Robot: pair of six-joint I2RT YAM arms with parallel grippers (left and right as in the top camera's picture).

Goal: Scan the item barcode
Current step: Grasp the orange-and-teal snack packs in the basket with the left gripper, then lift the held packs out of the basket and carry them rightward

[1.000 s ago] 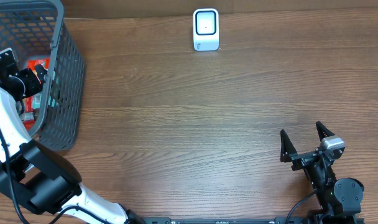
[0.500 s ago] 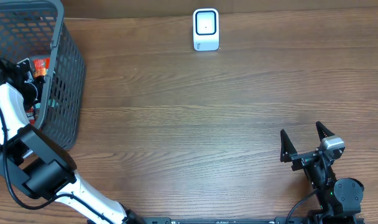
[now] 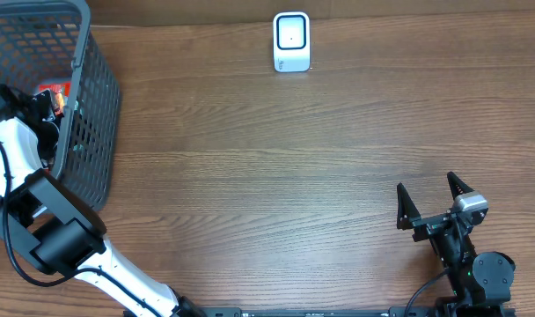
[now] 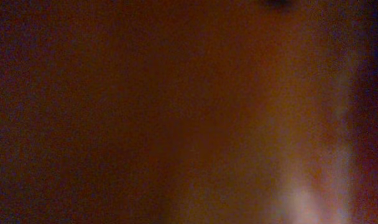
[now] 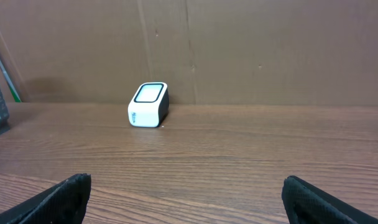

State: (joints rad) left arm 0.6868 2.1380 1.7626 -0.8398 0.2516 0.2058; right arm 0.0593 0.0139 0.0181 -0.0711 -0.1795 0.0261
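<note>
L claw (image 3: 49, 104) in basket (image 3: 98, 106), R claw (image 3: 426, 190) agape

A brown wood-grain bench (image 3: 276, 176) spreads out ahead of the right pincer (image 3: 426, 182); beyond it stands a plain brown wall (image 5: 251, 50) with vertical seams, evenly lit.

There is one table (image 3: 267, 176). On it stand one plastic basket (image 3: 98, 106) and one white scanner (image 3: 291, 41). Two robot arms are in view, one left arm (image 3: 12, 145) and one right arm (image 3: 479, 269). The right gripper (image 3: 425, 182) shows two fingers. Inside the basket one red packet (image 3: 54, 88) shows; how many more things lie with it cannot be told.
</note>
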